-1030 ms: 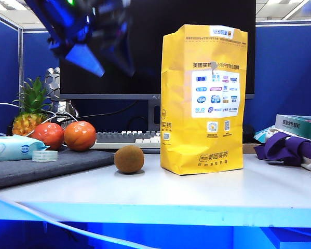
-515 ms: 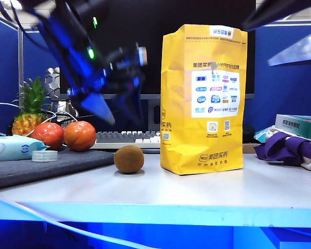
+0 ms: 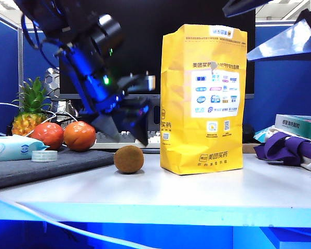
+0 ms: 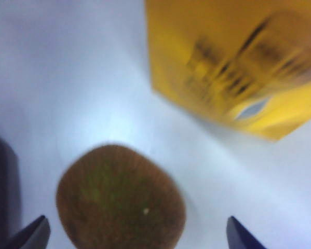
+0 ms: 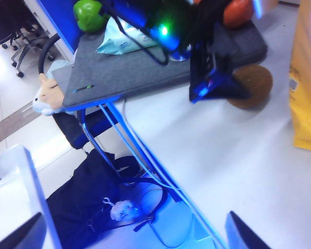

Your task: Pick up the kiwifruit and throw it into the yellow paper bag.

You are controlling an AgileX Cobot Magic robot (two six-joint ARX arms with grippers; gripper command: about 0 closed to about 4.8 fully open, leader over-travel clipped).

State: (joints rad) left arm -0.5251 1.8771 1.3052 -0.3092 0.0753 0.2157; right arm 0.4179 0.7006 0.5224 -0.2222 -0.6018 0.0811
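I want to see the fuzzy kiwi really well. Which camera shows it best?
The exterior view: the whole kiwifruit sits sharp on the table, beside the yellow paper bag, under the open left hand. The left wrist view shows the kiwifruit big but blurry and cut off. In the right wrist view, that hand partly hides it.

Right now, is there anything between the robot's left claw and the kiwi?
No. In the left wrist view the open left gripper hangs right over the kiwifruit, with nothing between; the yellow paper bag stands off to one side.
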